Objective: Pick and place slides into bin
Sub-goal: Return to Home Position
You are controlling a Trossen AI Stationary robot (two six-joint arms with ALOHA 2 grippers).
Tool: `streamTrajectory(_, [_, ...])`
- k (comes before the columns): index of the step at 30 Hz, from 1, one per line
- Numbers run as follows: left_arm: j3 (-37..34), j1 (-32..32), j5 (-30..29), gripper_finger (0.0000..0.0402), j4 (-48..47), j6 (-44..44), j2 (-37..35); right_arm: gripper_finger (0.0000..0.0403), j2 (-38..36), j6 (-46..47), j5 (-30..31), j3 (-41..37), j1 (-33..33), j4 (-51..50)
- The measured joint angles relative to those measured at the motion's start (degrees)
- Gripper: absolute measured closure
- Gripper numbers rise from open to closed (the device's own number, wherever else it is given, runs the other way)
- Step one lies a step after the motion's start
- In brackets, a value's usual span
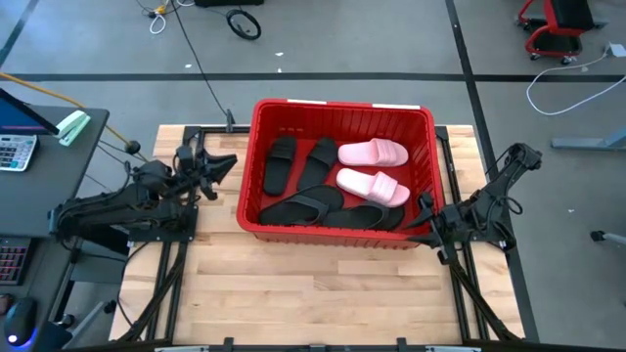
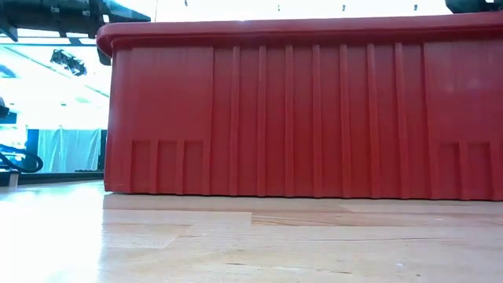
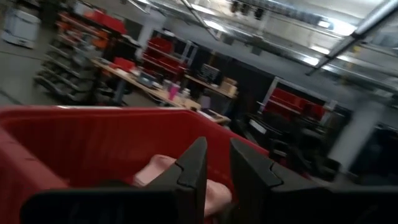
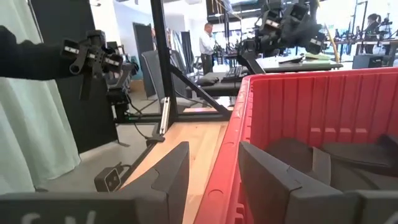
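Observation:
The red bin stands on the middle of the wooden table. In it lie two pale pink slides and several black slides. My left gripper is just outside the bin's left wall at rim height. It is open by a narrow gap and empty, and a pink slide shows past its fingers. My right gripper is open and empty over the bin's right near corner. In the right wrist view its fingers stand on either side of the near rim.
The bin's tall ribbed near wall fills the low view. Bare wooden tabletop lies between the bin and the near edge. A dark desk with a calculator stands to the table's left. A person stands far off in the room.

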Motion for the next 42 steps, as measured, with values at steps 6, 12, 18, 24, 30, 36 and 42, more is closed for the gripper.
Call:
streamTrajectory(6, [0.0, -6.0, 0.0, 0.0336, 0.0, 0.0, 0.0, 0.0259, -0.6, 0.6, -0.2, 0.5, 0.0, 0.2])
streamTrajectory(12, [0.0, -11.1, 0.0, 0.0334, 0.0, 0.0, 0.0, 0.0259, -0.4, 0.6, -0.6, 3.6, 0.0, -0.7])
streamTrajectory(18, [0.0, -15.0, 0.1, 0.0326, 0.0, 0.0, 0.0, 0.0259, -0.4, 0.5, -0.4, 6.4, 0.0, 0.0])
streamTrajectory(24, [0.0, -16.6, 0.0, 0.0333, 0.0, 0.0, 0.0, 0.0259, -0.4, 0.5, -0.3, 8.6, 0.0, 0.3])
streamTrajectory(30, [0.0, -17.2, 0.0, 0.0331, 0.0, 0.0, 0.0, 0.0259, -0.5, 0.4, -0.1, 10.0, 0.0, 0.4])
streamTrajectory(36, [0.0, -17.2, 0.0, 0.0322, 0.0, 0.0, 0.0, 0.0259, -0.5, 0.4, -0.1, 10.3, 0.0, 0.4])
streamTrajectory(42, [0.0, -17.2, 0.0, 0.0327, 0.0, 0.0, 0.0, 0.0259, -0.5, 0.4, -0.1, 10.3, 0.0, 0.5])
